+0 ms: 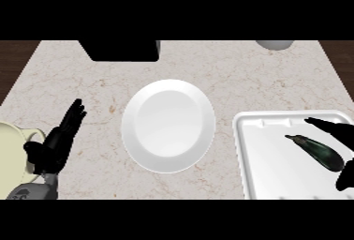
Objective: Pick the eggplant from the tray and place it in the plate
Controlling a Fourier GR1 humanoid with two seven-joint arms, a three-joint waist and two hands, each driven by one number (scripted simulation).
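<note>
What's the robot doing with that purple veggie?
The robot's right hand is open around the eggplant, which lies in the white tray at the right. It has not lifted it. The white plate in the middle of the counter has nothing on it. The left hand rests open at the left edge, beside a cream mug.

Dark eggplant point(316, 151) lying diagonally in white tray point(249, 154), beside white plate point(168, 125)

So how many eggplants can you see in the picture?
1. The eggplant lies in the tray at the right, between the fingers and thumb of the right hand. None is on the plate; the hand could hide little more.
</note>
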